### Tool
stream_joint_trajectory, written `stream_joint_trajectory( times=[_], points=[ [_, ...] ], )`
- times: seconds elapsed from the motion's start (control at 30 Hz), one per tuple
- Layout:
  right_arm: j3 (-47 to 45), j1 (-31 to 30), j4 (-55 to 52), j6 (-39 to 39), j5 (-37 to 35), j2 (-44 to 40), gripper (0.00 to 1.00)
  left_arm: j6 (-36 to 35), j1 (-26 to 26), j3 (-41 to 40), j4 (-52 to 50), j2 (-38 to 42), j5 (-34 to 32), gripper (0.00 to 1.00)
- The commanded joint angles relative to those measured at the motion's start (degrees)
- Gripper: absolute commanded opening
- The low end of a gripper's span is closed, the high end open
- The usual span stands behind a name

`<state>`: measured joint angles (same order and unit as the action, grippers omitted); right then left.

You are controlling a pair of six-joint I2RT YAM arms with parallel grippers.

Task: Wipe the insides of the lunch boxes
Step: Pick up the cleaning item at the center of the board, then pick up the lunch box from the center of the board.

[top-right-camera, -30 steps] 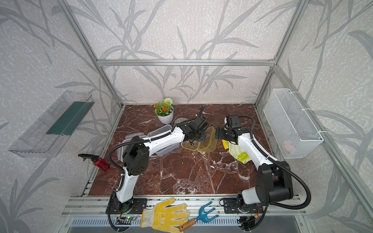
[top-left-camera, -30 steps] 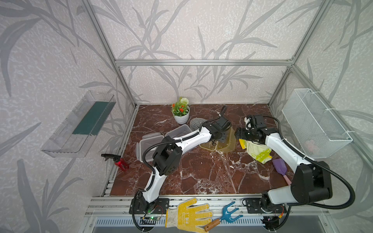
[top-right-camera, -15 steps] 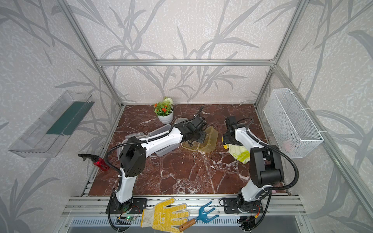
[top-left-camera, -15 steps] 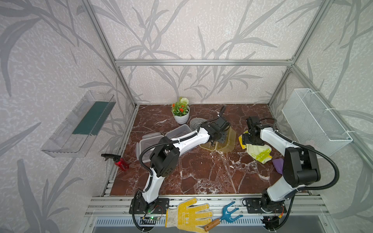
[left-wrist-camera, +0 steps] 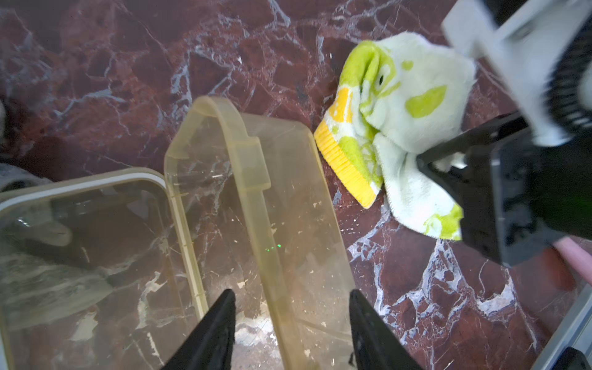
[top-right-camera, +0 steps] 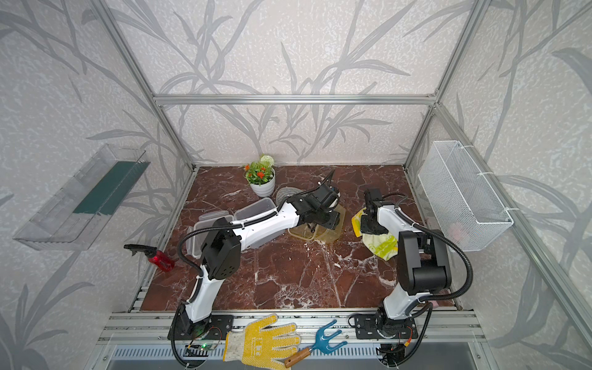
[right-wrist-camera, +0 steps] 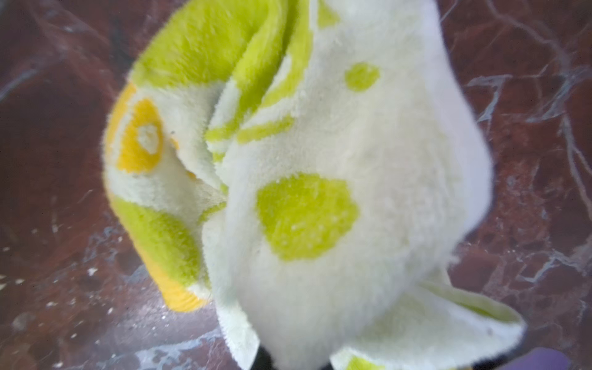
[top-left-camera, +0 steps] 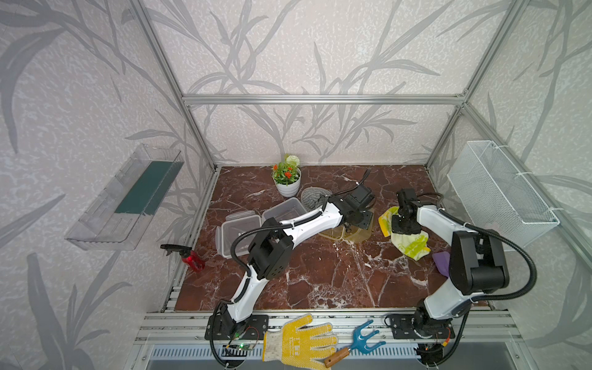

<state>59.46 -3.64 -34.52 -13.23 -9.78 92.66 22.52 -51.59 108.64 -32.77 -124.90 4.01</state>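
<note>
The right gripper [top-left-camera: 404, 228] pinches the green-and-yellow cloth [right-wrist-camera: 320, 198]. Just beside it lies the amber lunch box [left-wrist-camera: 288, 224], straddled by the left gripper's [left-wrist-camera: 290, 301] spread jaws. Farther off sits the clear lunch box [top-left-camera: 238, 229].

The left arm is stretched low toward the far middle of the table, and the left gripper [left-wrist-camera: 290, 323] is held with its jaws parted. The right arm is bent back toward the far right side, and the right gripper [top-left-camera: 403, 231] is pointed downward, jaws closed.
</note>
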Motion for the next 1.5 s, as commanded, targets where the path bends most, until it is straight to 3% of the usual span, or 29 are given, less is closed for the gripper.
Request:
stream_joint_trajectory(
  times=[0.0,0.23,0.37,0.6,0.77,0.9,1.07,1.27,1.47],
  points=[
    [-0.1,0.1,1.7,0.1,2.4,-7.6,0.0,-0.2,-0.3,2.0,-2.8,-1.6,0.0,0.56],
    [-0.7,3.6,1.8,-1.1,4.7,-16.4,0.0,-0.6,-0.5,-0.5,-1.9,2.2,-2.0,0.54],
    [-0.7,5.3,1.3,-1.4,6.0,-19.3,0.0,-1.9,-0.7,3.3,-6.0,-0.5,-0.7,0.49],
    [0.1,5.8,1.3,-0.7,6.1,-20.8,0.0,-5.0,-1.9,2.7,-8.9,-2.1,-3.1,0.19],
    [3.0,5.8,0.4,0.3,10.2,-20.9,0.0,-10.3,-3.6,0.5,-10.6,-1.4,-7.6,0.09],
    [6.6,5.0,-0.5,0.5,18.8,-22.7,0.0,-16.0,-5.6,-3.4,-10.1,-0.6,-11.3,0.07],
    [11.8,1.4,-3.8,0.4,22.4,-25.6,0.0,-21.8,-8.2,-12.2,-5.1,1.5,-16.0,0.05],
    [11.9,1.4,-3.4,-3.5,31.1,-27.5,0.0,-25.5,-9.6,-23.4,6.3,7.3,-13.2,0.04],
    [11.1,1.1,-6.6,-2.5,33.9,-28.7,0.0,-29.8,-10.0,-28.8,10.6,12.8,-10.8,0.03]
  ],
)
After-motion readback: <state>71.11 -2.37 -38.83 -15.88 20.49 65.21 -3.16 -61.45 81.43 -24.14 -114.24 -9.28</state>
